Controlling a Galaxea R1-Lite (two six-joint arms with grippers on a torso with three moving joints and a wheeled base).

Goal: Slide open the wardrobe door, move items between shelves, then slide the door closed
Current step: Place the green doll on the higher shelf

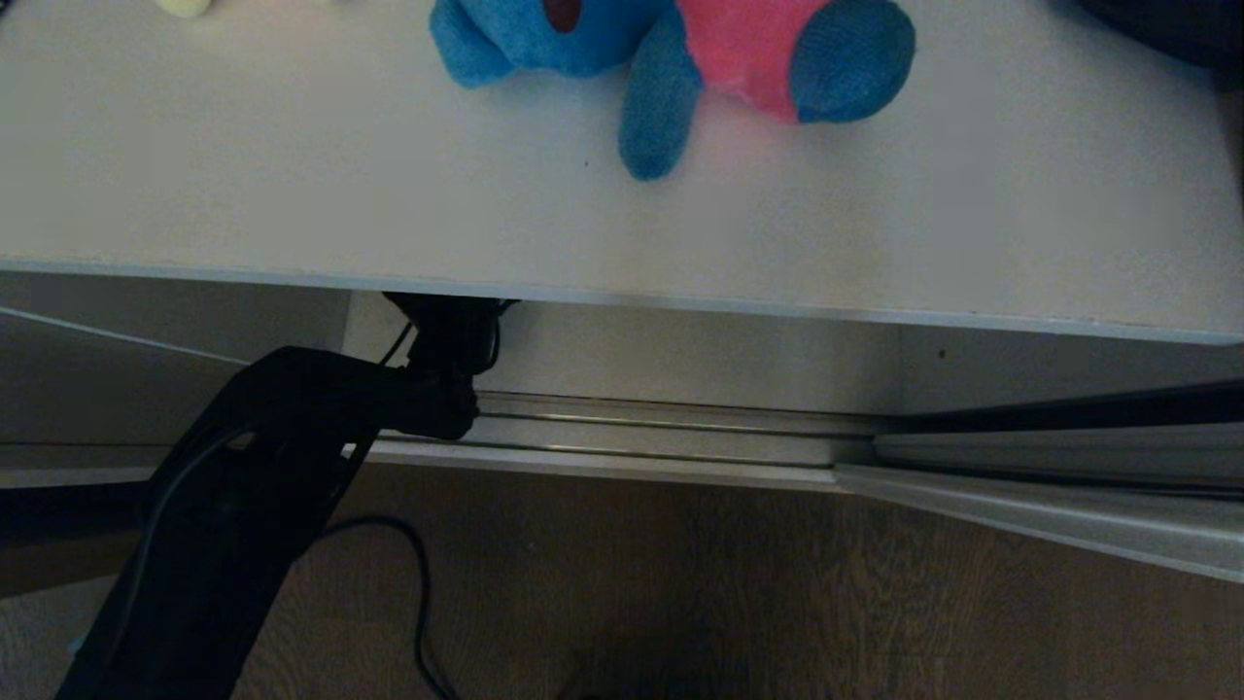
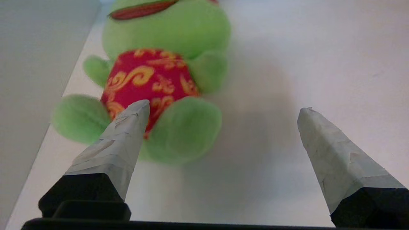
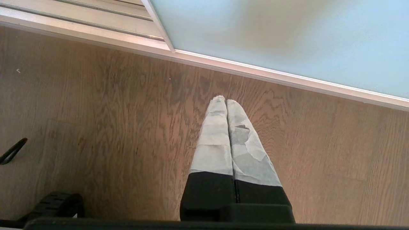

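A blue plush toy with a pink part [image 1: 680,58] lies on the off-white upper shelf [image 1: 292,175]. A bit of a pale yellow toy [image 1: 185,6] shows at the far left of that shelf. My left arm [image 1: 292,437] reaches in under this shelf, which hides its gripper in the head view. In the left wrist view the left gripper [image 2: 224,107] is open wide over the lower shelf [image 2: 287,80]. A green plush toy with a red and gold belly [image 2: 166,38] sits just beyond, off towards one fingertip [image 2: 134,118]; nothing is held. The right gripper [image 3: 226,100] hangs shut over the floor, near the frosted sliding wardrobe door [image 3: 287,32].
The wardrobe's side wall [image 2: 32,64] stands close beside the green toy. The metal door track [image 1: 661,428] runs along the wardrobe's foot. The door's frame [image 1: 1069,530] lies at the lower right. A black cable [image 1: 418,583] trails over the wood-grain floor [image 1: 777,603].
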